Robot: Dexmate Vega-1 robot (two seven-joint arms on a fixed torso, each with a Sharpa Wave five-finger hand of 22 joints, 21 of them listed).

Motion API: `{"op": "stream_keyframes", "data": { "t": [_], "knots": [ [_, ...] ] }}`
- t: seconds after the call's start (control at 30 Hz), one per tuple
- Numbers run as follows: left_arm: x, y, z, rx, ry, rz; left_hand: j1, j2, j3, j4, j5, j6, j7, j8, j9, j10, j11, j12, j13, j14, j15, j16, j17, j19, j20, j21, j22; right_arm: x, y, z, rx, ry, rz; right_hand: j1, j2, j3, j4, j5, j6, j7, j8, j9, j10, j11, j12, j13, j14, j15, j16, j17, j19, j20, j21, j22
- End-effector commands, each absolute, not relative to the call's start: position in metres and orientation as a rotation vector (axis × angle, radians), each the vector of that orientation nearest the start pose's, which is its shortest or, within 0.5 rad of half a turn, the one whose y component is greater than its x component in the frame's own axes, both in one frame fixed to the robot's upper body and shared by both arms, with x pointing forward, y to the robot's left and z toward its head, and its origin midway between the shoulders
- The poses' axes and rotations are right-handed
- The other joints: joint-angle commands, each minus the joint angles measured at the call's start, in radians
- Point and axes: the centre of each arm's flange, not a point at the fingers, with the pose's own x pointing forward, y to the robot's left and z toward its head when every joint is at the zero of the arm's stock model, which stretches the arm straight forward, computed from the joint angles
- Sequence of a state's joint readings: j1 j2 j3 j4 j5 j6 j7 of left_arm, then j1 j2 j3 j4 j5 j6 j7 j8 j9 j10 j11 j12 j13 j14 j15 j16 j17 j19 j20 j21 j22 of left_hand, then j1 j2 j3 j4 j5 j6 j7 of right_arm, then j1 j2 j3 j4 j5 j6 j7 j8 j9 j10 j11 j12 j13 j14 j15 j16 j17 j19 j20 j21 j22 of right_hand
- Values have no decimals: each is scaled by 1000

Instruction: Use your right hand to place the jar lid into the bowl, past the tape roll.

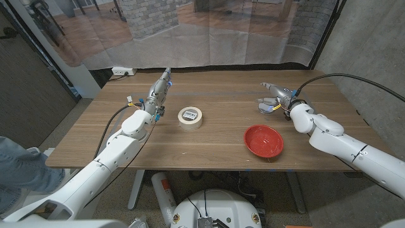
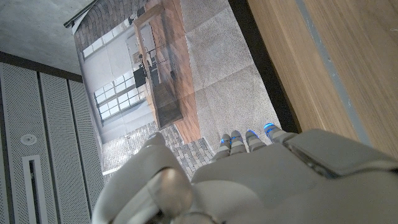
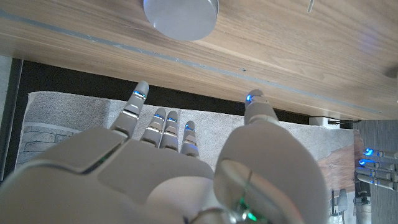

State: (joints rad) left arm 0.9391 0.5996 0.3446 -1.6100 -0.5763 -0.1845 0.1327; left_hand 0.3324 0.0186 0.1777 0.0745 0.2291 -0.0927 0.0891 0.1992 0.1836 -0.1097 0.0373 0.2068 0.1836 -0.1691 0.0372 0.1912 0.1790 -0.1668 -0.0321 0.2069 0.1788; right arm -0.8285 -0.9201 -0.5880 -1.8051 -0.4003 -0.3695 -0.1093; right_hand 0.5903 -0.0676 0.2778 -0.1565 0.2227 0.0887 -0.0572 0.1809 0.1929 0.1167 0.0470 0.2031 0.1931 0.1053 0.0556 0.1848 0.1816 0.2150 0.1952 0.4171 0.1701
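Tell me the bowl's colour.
The bowl is red, clearest in the head view.

tape roll (image 1: 190,117) well left of bowl (image 1: 264,140)

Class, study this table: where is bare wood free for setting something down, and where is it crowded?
Free: the wide strip between the white tape roll and the red bowl, and the front left corner. Crowded: the far right, where the right hand hovers by the silver jar lid.
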Motion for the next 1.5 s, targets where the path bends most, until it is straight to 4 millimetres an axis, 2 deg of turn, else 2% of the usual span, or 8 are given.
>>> {"op": "stream_keyframes", "data": {
  "t": [0.03,0.77,1.2,1.5],
  "knots": [
    [602,268,7,48,-651,-168,2,13,-2,2,0,-1,-4,0,3,-5,-1,-2,3,-25,-1,-5,2,-131,-31,-3,5,602,-292,5,-1397,-414,-155,22,-1,2,-9,10,-17,-2,1,4,-16,-1,-4,3,-11,13,-3,0,-1,15,-10,2],
    [604,267,9,47,-651,-169,4,18,-2,1,-3,-1,-5,-1,3,-5,1,-3,3,-25,0,-5,2,-134,-28,-4,5,609,-292,6,-1444,-335,-136,25,-19,-15,6,18,-69,8,0,5,-74,10,-11,4,-28,42,-1,2,17,18,-32,4],
    [603,266,10,47,-654,-168,5,21,-3,1,-4,0,-5,-1,3,-5,-1,-3,3,-26,1,-5,2,-135,-28,-4,6,610,-290,5,-1465,-300,-130,33,-22,-23,11,24,-111,16,-3,5,-104,17,-12,4,-28,50,2,2,61,18,-32,6],
    [603,264,10,48,-652,-172,5,22,-4,0,-5,-1,-5,-1,3,-5,0,-3,3,-26,1,-5,2,-137,-25,-4,6,612,-287,2,-1485,-268,-123,38,-26,-27,11,28,-133,16,-3,5,-125,19,-14,3,-34,55,1,1,74,20,-36,6]
  ]
}}
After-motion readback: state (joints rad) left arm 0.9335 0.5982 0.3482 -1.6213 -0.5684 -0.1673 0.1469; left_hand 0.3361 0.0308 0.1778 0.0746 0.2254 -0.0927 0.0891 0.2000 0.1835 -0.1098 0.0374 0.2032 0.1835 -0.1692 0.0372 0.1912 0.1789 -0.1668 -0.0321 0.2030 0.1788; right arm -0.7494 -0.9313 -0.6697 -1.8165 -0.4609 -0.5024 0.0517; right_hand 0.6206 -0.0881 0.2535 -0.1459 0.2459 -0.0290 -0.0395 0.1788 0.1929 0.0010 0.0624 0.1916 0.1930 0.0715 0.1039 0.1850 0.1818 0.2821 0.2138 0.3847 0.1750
